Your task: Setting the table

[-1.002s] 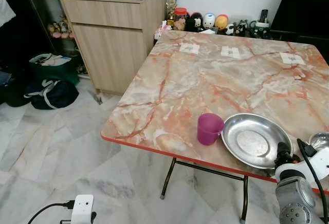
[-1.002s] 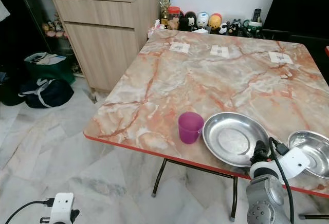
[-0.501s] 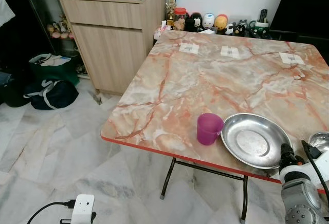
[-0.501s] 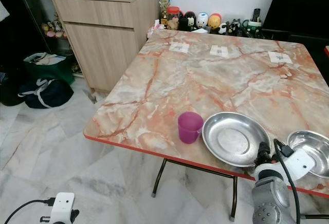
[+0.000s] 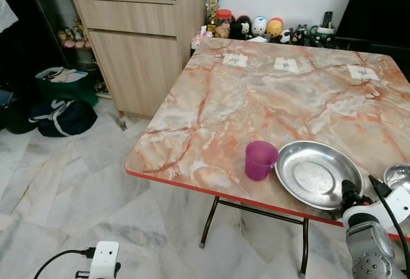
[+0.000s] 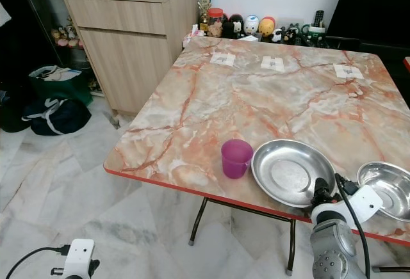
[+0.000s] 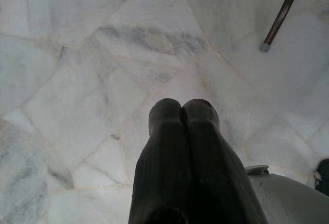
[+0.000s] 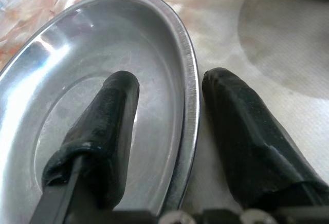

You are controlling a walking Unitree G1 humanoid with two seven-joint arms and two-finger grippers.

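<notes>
Steel plate [image 6: 288,171], round, shallow, polished, lies at the near edge of the marble-patterned table [image 6: 269,100]. Right gripper [image 8: 169,88] straddles its rim, one black finger inside, one outside, parted. Translucent purple cup [image 6: 236,158] stands just beside the plate. Second steel bowl [image 6: 387,189] sits toward the near right corner. Left gripper [image 7: 181,112] hangs over floor tiles, fingers pressed together.

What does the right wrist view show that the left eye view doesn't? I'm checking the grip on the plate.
Right wrist view: the right gripper is open, one finger over the steel plate's inside, the other outside its rim. Left eye view: the purple cup left of the plate, a second steel dish, the marble table. Both show the plate.
</notes>
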